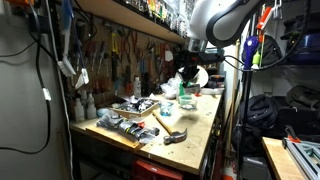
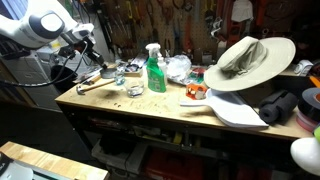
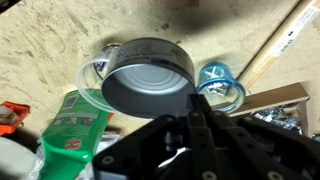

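Pincer [image 3: 192,122], tin can [image 3: 150,72], plywood workbench [image 3: 45,40], tool wall [image 2: 185,22]

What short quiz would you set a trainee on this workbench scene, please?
1. True or false: in an exterior view, the green spray bottle lies on its side on the bench.
2. In the wrist view, which round thing is just beyond the gripper? A) a grey metal can; B) a red mug; C) an orange ball.
3. Fill in: in an exterior view, the large, wide-brimmed, tan thing on the bench is a ____.

Key: 1 false, it stands upright; 2 A; 3 hat.
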